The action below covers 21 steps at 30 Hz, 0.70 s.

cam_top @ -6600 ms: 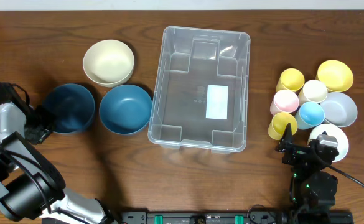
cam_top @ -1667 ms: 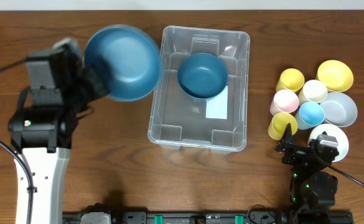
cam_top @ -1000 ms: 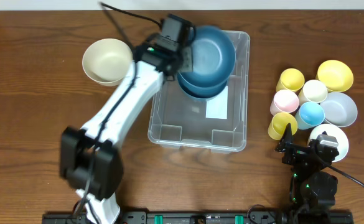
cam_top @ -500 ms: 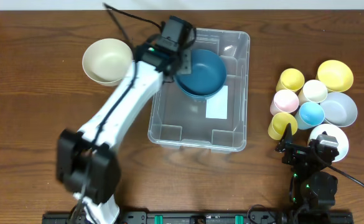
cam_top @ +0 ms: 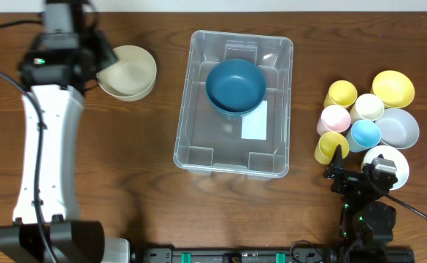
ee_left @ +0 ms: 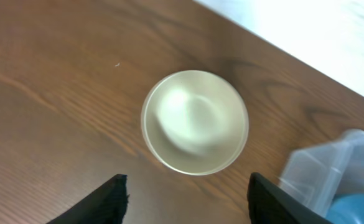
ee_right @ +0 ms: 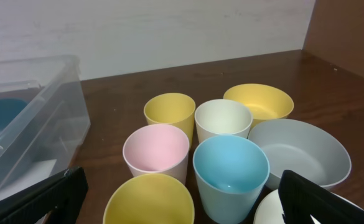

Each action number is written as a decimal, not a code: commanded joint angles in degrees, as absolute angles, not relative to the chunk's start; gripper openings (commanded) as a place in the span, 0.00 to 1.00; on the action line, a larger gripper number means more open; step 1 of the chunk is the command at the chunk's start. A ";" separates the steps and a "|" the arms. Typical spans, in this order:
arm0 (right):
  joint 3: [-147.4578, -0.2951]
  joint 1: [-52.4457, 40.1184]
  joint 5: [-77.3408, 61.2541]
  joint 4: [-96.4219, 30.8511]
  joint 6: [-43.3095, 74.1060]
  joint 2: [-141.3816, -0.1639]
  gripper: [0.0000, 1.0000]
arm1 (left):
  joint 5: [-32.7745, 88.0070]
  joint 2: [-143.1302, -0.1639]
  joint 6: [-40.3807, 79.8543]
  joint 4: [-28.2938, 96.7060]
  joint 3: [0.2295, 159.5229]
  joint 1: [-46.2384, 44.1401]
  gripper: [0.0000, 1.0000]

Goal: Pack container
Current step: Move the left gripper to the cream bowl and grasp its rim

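Note:
The clear container (cam_top: 198, 139) stands mid-table with a white label (cam_top: 254, 128) on its base. Two dark blue bowls (cam_top: 235, 84) sit nested in its far half. A cream bowl (cam_top: 128, 71) rests on the wood to its left. My left gripper (cam_top: 98, 62) hovers at that bowl's left rim, open and empty. In the left wrist view the cream bowl (ee_left: 195, 122) lies ahead of the spread left gripper (ee_left: 188, 205). My right gripper (cam_top: 359, 172) stays open by the cups, nothing held; in its own view the right gripper (ee_right: 182, 205) frames the nearest yellow cup (ee_right: 149, 202).
At the right stand a cluster of cups: yellow (cam_top: 341, 93), cream (cam_top: 368, 107), pink (cam_top: 335, 119), light blue (cam_top: 365, 134) and another yellow (cam_top: 330, 146). Beside them are a yellow bowl (cam_top: 393, 88), a grey bowl (cam_top: 399, 128) and a white bowl (cam_top: 388, 161).
My left gripper let go of the blue bowl, which now sits in the other blue bowl inside the container. The left arm swung left to the cream bowl, jaws opening. The right arm is unmoved.

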<state>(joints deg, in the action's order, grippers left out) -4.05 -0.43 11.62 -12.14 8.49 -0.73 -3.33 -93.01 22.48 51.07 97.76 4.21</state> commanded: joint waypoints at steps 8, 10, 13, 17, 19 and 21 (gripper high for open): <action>-3.92 0.05 11.99 -12.25 8.05 -0.64 0.99 | 14.37 -107.90 25.65 50.89 97.47 12.97 0.66; -3.92 0.05 11.99 -12.25 8.05 -0.64 0.99 | 14.37 -111.39 25.65 50.48 97.47 13.13 0.67; -3.92 0.05 11.99 -12.25 8.05 -0.64 0.99 | 14.37 -116.36 25.65 50.19 97.47 13.13 0.67; -3.92 0.05 11.99 -12.25 8.05 -0.64 0.99 | 14.37 -122.04 25.65 49.12 97.47 13.13 0.67; -3.92 0.05 11.99 -12.25 8.05 -0.64 0.99 | 14.37 -124.09 25.67 48.42 97.47 13.13 0.67; -3.92 0.05 11.99 -12.25 8.05 -0.64 0.99 | 14.39 -125.40 25.85 47.66 97.47 13.13 0.63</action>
<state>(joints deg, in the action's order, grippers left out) -4.05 -0.43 11.62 -12.14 8.49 -0.73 13.78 -124.07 25.67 48.10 97.73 12.86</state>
